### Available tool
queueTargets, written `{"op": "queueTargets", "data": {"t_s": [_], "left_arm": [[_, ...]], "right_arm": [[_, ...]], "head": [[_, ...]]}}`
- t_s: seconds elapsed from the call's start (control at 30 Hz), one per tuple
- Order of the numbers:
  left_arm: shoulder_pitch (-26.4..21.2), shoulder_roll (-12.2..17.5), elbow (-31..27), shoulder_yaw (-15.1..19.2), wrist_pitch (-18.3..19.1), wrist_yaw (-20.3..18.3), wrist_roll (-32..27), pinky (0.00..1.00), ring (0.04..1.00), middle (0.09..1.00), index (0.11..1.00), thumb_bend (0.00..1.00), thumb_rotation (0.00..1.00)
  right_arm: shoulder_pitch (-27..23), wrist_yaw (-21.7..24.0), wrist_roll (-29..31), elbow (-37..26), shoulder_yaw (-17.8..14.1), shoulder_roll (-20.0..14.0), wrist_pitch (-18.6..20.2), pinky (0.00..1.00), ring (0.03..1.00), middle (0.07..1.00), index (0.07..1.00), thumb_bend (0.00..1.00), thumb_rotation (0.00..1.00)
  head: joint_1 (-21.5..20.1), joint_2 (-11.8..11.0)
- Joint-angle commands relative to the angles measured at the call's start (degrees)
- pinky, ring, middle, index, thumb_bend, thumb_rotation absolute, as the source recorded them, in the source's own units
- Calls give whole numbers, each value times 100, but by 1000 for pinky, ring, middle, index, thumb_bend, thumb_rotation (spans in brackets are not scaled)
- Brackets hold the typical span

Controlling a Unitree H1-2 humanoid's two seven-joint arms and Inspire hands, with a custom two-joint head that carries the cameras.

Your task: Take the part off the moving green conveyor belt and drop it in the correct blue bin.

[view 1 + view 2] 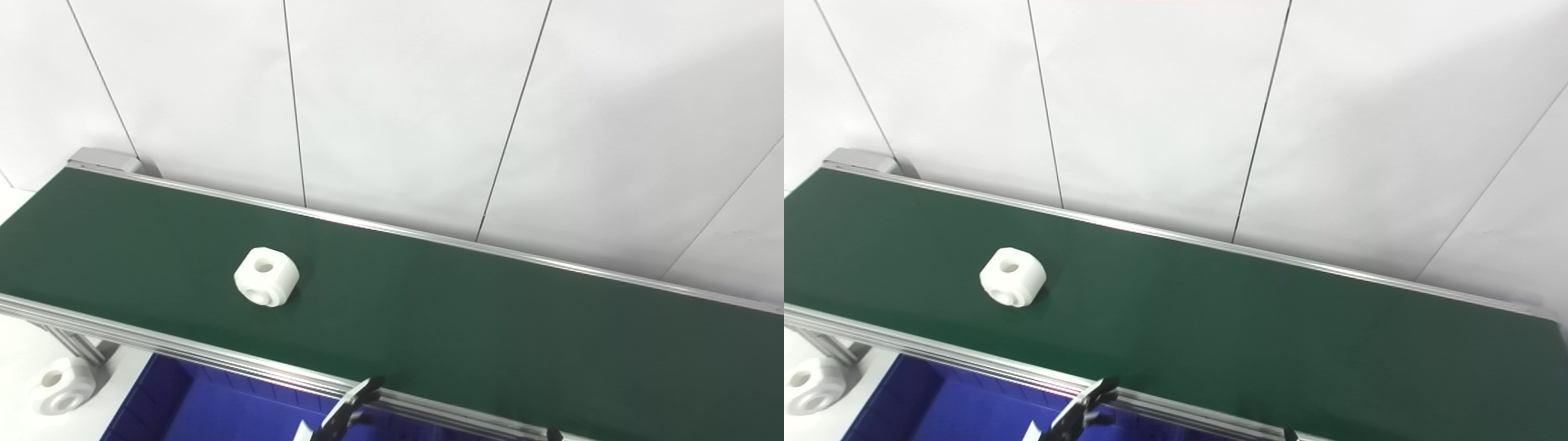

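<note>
Plainly, at far left a second white piece lay off the belt on the white worktop beside the belt's frame leg, well apart from the work. Next came the part — a chunky white block with rounded corners, a round hole through its top and another in its near side — resting on the green belt, left of middle and somewhat nearer the front rail than the back. It looked like rigid moulded or printed plastic: probably light, stiff, not fragile, with a smooth matte skin that could slip a little under hard fingertips. The best hold, I judged, was across two opposite flat sides, fingers on one and thumb on the other, clear of the holes. Below the front rail sat the blue bin, its open floor showing. Right of that, at the bottom edge, a dark-fingered hand poked up in front of the rail — which hand it was, and whether spread or closed, could not be told; it held nothing visible.
</note>
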Motion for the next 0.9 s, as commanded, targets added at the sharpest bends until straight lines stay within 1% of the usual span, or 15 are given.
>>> {"op": "queueTargets", "data": {"t_s": [0.0, 0.07, 0.1, 0.13, 0.2, 0.3, 0.37, 0.43, 0.6, 0.73, 0.8, 0.87], "left_arm": [[-319, 291, -963, 120, 464, -535, 519, 686, 852, 884, 836, 923, 416], [-615, 438, -1495, 257, 922, -952, 803, 759, 871, 881, 830, 956, 389], [-709, 472, -1623, 299, 1071, -1081, 854, 780, 880, 882, 829, 964, 373], [-960, 522, -1726, 375, 1246, -1234, 974, 803, 883, 875, 826, 981, 356], [-1313, 603, -1803, 473, 1446, -1428, 1136, 821, 881, 866, 824, 996, 344], [-1920, 770, -1829, 540, 1693, -1828, 1522, 835, 886, 870, 841, 1000, 343], [-2176, 835, -1818, 550, 1783, -2020, 1719, 846, 891, 875, 852, 1000, 341], [-2428, 877, -1734, 524, 1804, -2141, 1944, 883, 913, 897, 885, 1000, 339], [-2928, 925, -1364, 458, 1800, -2246, 2281, 913, 938, 905, 915, 991, 349], [-3539, 1014, -818, 405, 1843, -2395, 2630, 955, 947, 888, 927, 974, 388], [-3800, 1055, -526, 384, 1877, -2448, 2751, 941, 941, 890, 935, 974, 401], [-4007, 1085, -212, 371, 1848, -2413, 2784, 931, 938, 898, 941, 977, 399]], "right_arm": [[-57, 21, -83, -157, 6, 47, -227, 1000, 999, 1000, 1000, 879, 948], [-71, 67, -75, -163, 12, 92, -227, 1000, 1000, 1000, 1000, 871, 946], [-77, 79, -75, -162, 15, 109, -227, 1000, 1000, 1000, 1000, 869, 944], [-95, 73, -77, -159, 29, 130, -227, 996, 1000, 1000, 1000, 867, 939], [-125, 62, -84, -149, 46, 169, -227, 989, 1000, 1000, 1000, 864, 934], [-154, 68, -78, -142, 71, 214, -227, 995, 1000, 1000, 1000, 859, 938], [-169, 70, -88, -130, 82, 242, -226, 999, 1000, 1000, 1000, 858, 939], [-178, 59, -121, -116, 85, 283, -226, 1000, 1000, 1000, 1000, 871, 951], [-200, 38, -156, -82, 109, 345, -226, 1000, 1000, 1000, 1000, 872, 962], [-209, 16, -206, -59, 110, 414, -226, 1000, 1000, 1000, 1000, 889, 972], [-220, -14, -243, -33, 123, 430, -227, 1000, 1000, 1000, 1000, 890, 980], [-217, 6, -253, -27, 119, 452, -226, 1000, 1000, 1000, 1000, 895, 987]], "head": [[2, 40], [-27, 57], [-27, 57], [-57, 60], [-88, 72], [-120, 72], [-140, 73], [-168, 71], [-217, 70], [-268, 48], [-307, 27], [-347, 19]]}}
